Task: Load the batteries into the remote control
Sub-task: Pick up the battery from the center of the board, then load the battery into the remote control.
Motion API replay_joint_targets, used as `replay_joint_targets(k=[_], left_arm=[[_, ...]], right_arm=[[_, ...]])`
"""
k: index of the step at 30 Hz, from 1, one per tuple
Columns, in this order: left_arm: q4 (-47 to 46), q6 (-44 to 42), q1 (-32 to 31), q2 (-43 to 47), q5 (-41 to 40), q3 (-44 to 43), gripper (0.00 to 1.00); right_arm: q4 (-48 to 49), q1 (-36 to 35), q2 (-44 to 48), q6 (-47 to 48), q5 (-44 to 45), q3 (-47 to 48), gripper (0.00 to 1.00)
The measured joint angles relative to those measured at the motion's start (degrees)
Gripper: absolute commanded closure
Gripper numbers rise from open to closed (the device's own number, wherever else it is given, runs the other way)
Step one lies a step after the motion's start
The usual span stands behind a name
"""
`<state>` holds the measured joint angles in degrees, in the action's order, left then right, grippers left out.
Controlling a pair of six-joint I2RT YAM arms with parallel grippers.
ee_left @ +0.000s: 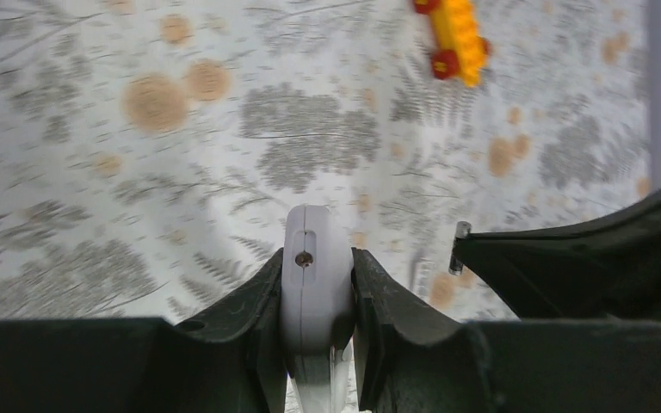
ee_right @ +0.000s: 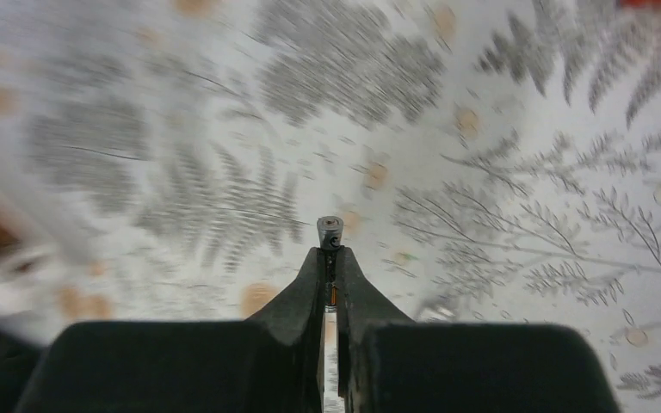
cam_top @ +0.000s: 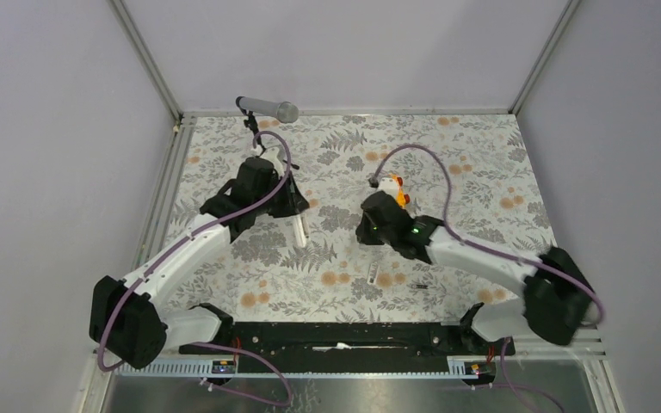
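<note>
A: Over the worktop (cam_top: 482, 146), near its middle, why is the remote control (ee_left: 314, 232) held like that?
B: The left claw (ee_left: 317, 258) squeezes its two sides, end pointing out, likely so it cannot wobble during loading.
A: And the right claw (ee_right: 329, 254)?
B: It is pinched tight on one battery (ee_right: 330, 227), tip poking out, just beside the remote. The other battery (cam_top: 417, 285) seems to lie by the near edge.
</note>
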<state>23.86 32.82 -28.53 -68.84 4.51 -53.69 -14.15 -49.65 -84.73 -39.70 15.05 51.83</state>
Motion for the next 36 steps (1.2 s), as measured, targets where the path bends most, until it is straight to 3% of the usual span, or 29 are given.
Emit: replay_joint_targets(k=[3, 7, 12, 19, 36], left_arm=[[-4.6, 0.0, 0.0, -1.6, 7.1, 0.0, 1.0], [-10.1, 0.6, 0.0, -3.8, 14.4, 0.0, 1.0], [-13.3, 2.0, 0.0, -5.9, 20.0, -0.1, 1.0], [-8.1, 4.9, 0.0, -7.8, 21.3, -3.3, 1.0], [1.8, 12.1, 0.1, -9.7, 25.4, -9.7, 1.0]], right_arm=[[10.1, 0.0, 12.9, 1.8, -2.5, -4.8, 0.97], [22.3, -0.2, 20.3, 3.2, -6.3, -8.4, 0.96], [30.0, -0.3, 20.1, 5.0, -8.8, -10.5, 0.96], [36.0, -2.2, 18.2, 7.0, -10.2, -10.8, 0.95], [40.9, -5.9, 16.2, 11.5, -9.6, -13.3, 0.93]])
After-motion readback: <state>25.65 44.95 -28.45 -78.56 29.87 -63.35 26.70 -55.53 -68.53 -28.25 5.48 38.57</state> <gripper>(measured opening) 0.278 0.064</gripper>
